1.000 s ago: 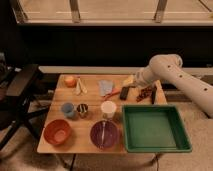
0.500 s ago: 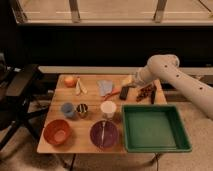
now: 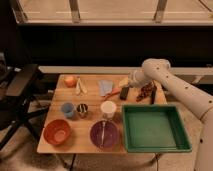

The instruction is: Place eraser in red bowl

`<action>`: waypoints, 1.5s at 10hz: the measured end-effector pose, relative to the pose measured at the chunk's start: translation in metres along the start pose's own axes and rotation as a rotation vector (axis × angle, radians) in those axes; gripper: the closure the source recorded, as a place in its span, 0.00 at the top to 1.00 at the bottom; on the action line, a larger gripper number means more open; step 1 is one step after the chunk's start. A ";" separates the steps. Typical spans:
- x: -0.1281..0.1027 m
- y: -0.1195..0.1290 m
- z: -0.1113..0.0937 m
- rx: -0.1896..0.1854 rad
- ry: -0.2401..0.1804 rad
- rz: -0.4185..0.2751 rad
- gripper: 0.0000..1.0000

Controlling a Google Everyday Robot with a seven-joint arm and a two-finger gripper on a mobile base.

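Note:
The eraser [image 3: 124, 93] is a small dark block on the wooden table [image 3: 85, 125], at the back centre between the light-blue cloth [image 3: 105, 86] and a brown pile. The gripper [image 3: 128, 85] is at the end of the white arm [image 3: 165, 80], which reaches in from the right. It sits right over the eraser's far end. The red bowl [image 3: 57, 131] stands at the table's front left corner and holds nothing I can make out. It is well away from the gripper.
A purple bowl [image 3: 104, 134] with a utensil stands beside the red bowl, and a green tray [image 3: 155, 129] is at the front right. A white cup [image 3: 108, 109], a metal cup [image 3: 82, 109] and a blue cup [image 3: 67, 109] form the middle row. An orange fruit [image 3: 70, 80] and a thin black stick [image 3: 153, 95] lie at the back.
The arm has shifted slightly to the left and down, bringing the gripper closer over the eraser. The things on the table have not moved.

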 end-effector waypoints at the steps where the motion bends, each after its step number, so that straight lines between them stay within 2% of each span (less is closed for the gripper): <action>1: -0.002 -0.001 0.010 -0.004 0.010 0.004 0.66; 4: -0.011 0.004 0.024 0.002 0.020 0.010 0.66; 9: -0.010 0.003 0.026 0.002 0.021 0.015 0.66; 11: -0.015 -0.002 0.033 0.012 -0.011 0.022 0.66; 15: -0.024 -0.010 0.058 0.097 -0.073 0.013 0.66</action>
